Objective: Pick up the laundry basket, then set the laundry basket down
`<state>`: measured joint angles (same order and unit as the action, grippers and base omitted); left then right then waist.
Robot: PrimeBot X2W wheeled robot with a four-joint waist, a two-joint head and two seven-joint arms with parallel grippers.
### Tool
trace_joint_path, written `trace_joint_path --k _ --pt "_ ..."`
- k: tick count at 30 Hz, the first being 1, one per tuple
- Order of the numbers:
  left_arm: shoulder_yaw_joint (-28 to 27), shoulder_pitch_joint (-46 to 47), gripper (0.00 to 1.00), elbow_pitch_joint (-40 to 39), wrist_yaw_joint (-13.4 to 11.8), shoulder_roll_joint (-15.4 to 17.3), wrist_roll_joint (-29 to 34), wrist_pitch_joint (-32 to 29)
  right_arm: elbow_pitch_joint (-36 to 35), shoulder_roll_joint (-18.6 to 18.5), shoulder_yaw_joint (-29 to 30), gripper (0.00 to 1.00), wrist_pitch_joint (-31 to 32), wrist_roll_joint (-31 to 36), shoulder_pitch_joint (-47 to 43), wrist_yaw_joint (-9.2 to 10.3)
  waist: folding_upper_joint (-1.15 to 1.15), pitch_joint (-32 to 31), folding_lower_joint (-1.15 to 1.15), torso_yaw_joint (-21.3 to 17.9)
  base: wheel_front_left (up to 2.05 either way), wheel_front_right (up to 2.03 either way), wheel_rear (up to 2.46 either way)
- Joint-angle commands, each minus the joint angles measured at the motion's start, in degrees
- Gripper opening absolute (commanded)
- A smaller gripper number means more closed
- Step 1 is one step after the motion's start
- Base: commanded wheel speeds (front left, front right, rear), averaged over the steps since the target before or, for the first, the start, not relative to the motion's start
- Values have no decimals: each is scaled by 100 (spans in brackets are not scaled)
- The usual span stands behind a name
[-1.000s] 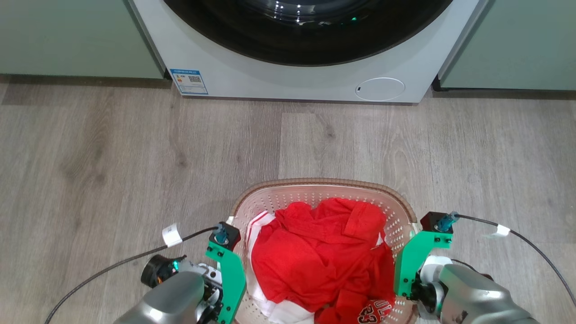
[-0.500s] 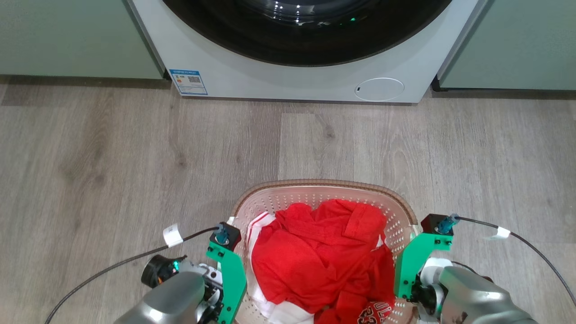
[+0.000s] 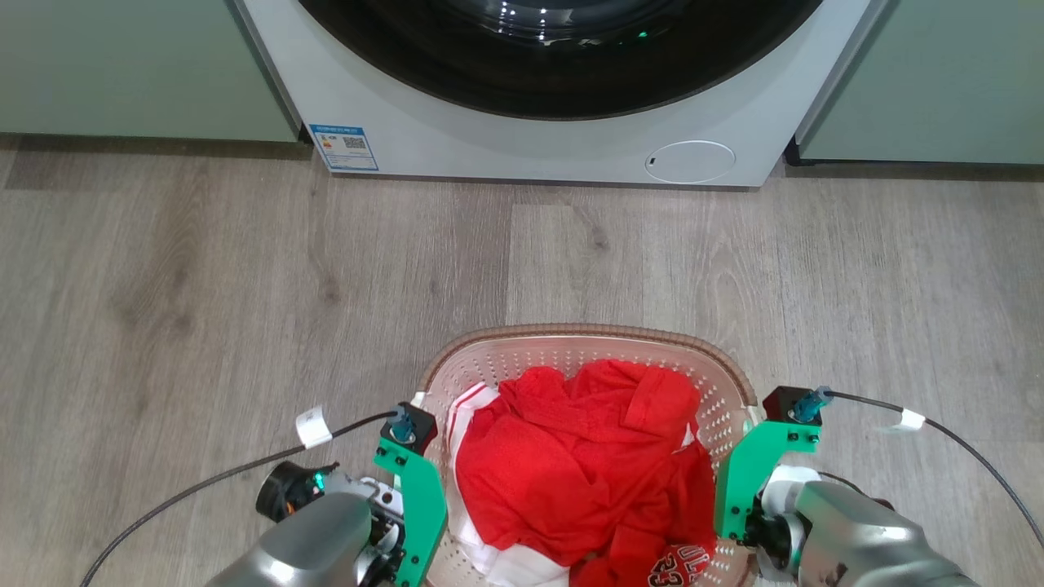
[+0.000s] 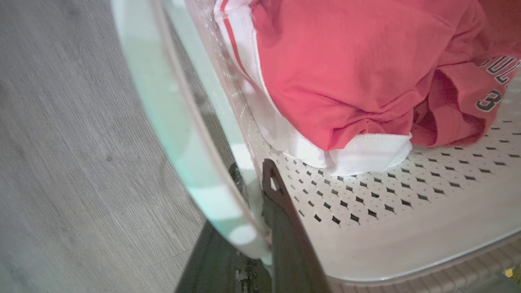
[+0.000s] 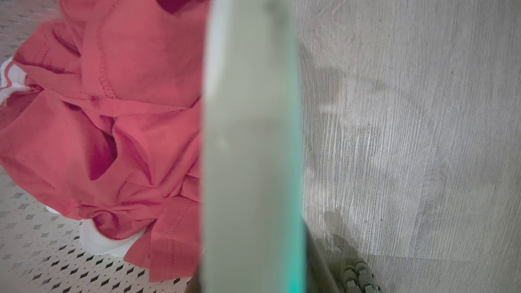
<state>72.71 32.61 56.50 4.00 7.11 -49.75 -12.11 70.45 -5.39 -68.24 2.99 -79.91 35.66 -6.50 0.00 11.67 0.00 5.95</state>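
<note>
The laundry basket [image 3: 587, 342] is cream with perforated walls and a brown woven rim, low in the head view, holding red and white clothes [image 3: 571, 465]. My left gripper [image 4: 253, 179] is shut on its white left handle [image 4: 163, 101]: one dark finger [image 4: 281, 211] lies inside the wall, the other behind the handle. My right gripper [image 3: 740, 497] sits at the opposite side, under its green bracket. In the right wrist view the white right handle [image 5: 252, 142] runs up the middle, with a dark finger [image 5: 319, 264] edge beside it. I cannot tell whether the basket touches the floor.
A white washing machine [image 3: 555, 130] with a dark round door stands straight ahead, between pale green cabinets [image 3: 122, 65]. Grey wood floor [image 3: 245, 269] stretches between the machine and the basket. Black cables [image 3: 204, 481] trail from both wrists.
</note>
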Motion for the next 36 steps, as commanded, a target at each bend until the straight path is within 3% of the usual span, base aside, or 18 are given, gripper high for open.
trace_joint_path --k 1,16,36 --pt "55 41 0 -262 74 -71 69 13 -248 251 -96 0 -72 -38 213 -99 0 5 0 10 0 0 0" --pt "45 144 0 -328 35 -50 60 28 -176 251 -248 0 -154 -209 376 -99 0 276 0 23 0 0 0" --pt "-202 1347 0 251 -55 -238 215 778 189 251 -279 0 -865 -246 1623 -99 0 2386 0 47 0 0 0"
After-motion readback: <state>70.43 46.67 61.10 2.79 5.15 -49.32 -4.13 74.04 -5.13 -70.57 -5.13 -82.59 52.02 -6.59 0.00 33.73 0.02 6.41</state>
